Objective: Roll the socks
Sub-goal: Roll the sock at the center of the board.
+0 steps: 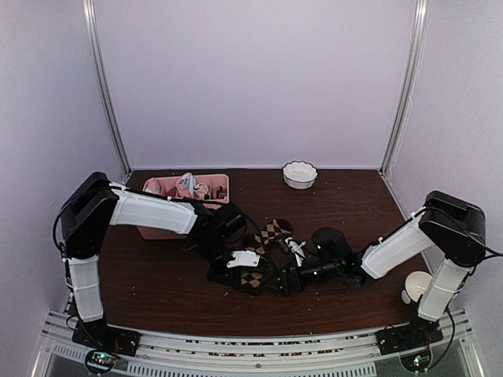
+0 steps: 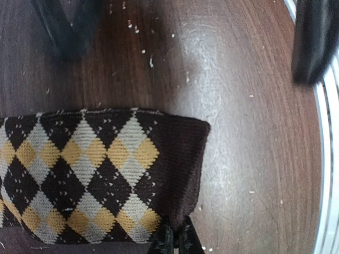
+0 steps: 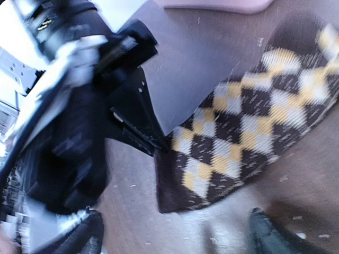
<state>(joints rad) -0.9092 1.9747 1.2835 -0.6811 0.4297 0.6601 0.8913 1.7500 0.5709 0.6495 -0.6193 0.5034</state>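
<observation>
The dark brown argyle sock (image 2: 90,169) lies flat on the table, also seen in the top view (image 1: 269,233) and the right wrist view (image 3: 254,132). My left gripper (image 2: 175,239) is shut on the dark cuff edge of this sock; it sits at the table's middle (image 1: 245,269). Its black fingers (image 3: 140,135) pinch the sock's corner in the right wrist view. My right gripper (image 3: 175,238) is open, just above the table, with the sock's cuff end right in front of it (image 1: 289,265).
A pink divided tray (image 1: 157,187) with small rolled bundles (image 1: 198,188) stands at the back left, behind the left arm. A white bowl (image 1: 299,174) stands at the back centre. A white cup-like thing (image 1: 416,287) stands by the right arm's base.
</observation>
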